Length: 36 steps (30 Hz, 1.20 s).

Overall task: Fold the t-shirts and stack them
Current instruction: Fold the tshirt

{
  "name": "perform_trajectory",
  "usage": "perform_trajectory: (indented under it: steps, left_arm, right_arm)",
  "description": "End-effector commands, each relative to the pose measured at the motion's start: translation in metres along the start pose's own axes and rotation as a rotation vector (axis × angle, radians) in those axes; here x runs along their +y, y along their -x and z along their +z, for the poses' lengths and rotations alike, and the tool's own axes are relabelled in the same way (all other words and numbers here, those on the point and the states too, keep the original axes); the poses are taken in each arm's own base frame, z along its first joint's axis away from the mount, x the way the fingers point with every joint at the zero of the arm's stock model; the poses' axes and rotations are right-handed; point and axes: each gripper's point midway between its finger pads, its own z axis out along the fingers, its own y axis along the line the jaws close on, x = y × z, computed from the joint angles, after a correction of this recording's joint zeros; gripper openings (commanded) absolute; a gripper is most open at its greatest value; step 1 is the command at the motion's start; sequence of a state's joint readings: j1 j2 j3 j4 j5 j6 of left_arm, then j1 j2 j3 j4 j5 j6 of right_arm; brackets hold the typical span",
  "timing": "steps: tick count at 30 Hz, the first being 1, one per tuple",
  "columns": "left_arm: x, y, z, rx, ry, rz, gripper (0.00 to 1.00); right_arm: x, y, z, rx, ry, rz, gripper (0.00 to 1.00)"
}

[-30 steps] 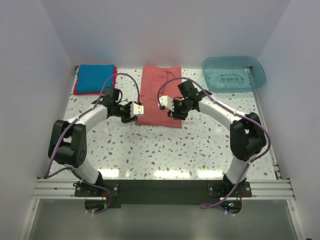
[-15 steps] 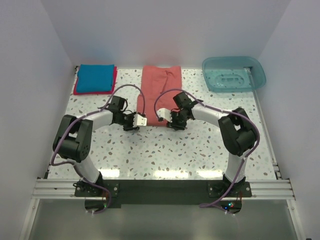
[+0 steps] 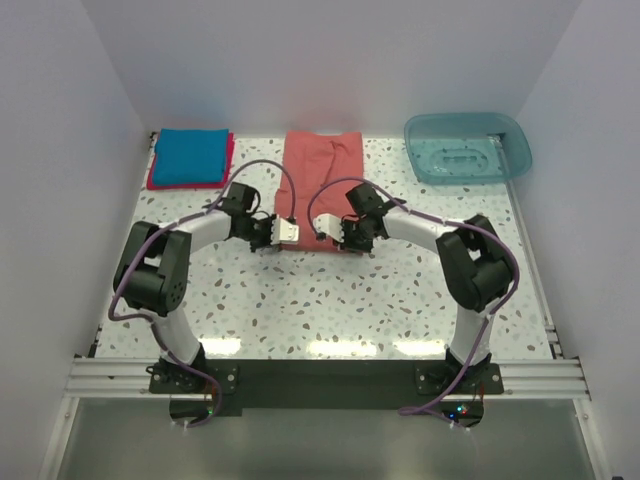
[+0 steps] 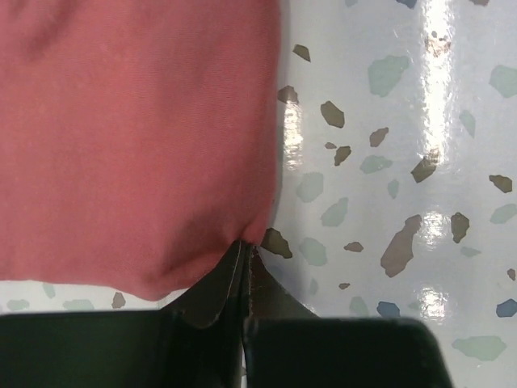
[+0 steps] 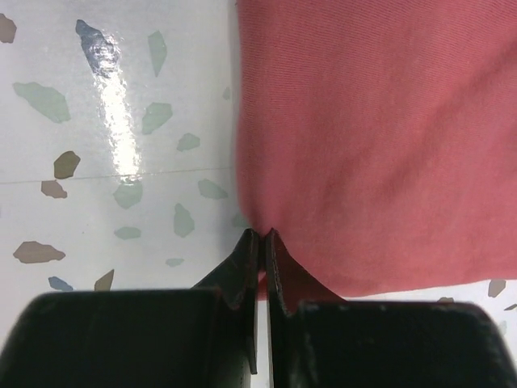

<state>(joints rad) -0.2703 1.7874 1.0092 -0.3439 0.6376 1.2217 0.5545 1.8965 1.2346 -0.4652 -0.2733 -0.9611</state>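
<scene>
The salmon shirt (image 3: 320,175) lay on the counter (image 3: 330,300) at the middle of its far edge. The left tool (image 3: 285,232) pinched its near left corner, and the right tool (image 3: 338,232) pinched its near right corner. The blue shirt (image 3: 192,155) lay folded on the crimson shirt (image 3: 153,183) in the far left corner; a tub (image 3: 512,160) sat in the far right corner
</scene>
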Motion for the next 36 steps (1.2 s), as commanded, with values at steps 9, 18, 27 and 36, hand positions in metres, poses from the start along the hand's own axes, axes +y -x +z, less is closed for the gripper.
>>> perform_trajectory:
  steps: [9,18,27,36]
  left_arm:
    - [0.053,0.069,-0.059,-0.110,0.127,-0.030,0.00]
    - [0.004,0.088,-0.073,-0.135,0.045,-0.026,0.00]
    - [-0.115,0.130,-0.103,-0.229,-0.157,-0.053,0.00]
    - [-0.076,0.177,-0.147,-0.297,-0.100,-0.127,0.00]
  right_arm:
    - [-0.052,0.032,-0.075,-0.102,-0.088,0.025,0.00]
    - [-0.014,0.029,-0.104,-0.137,-0.016,0.016,0.00]
    - [0.104,0.036,-0.154,-0.205,0.182,-0.002,0.00]
    - [0.088,0.055,-0.191,-0.263,0.193,0.038,0.00]
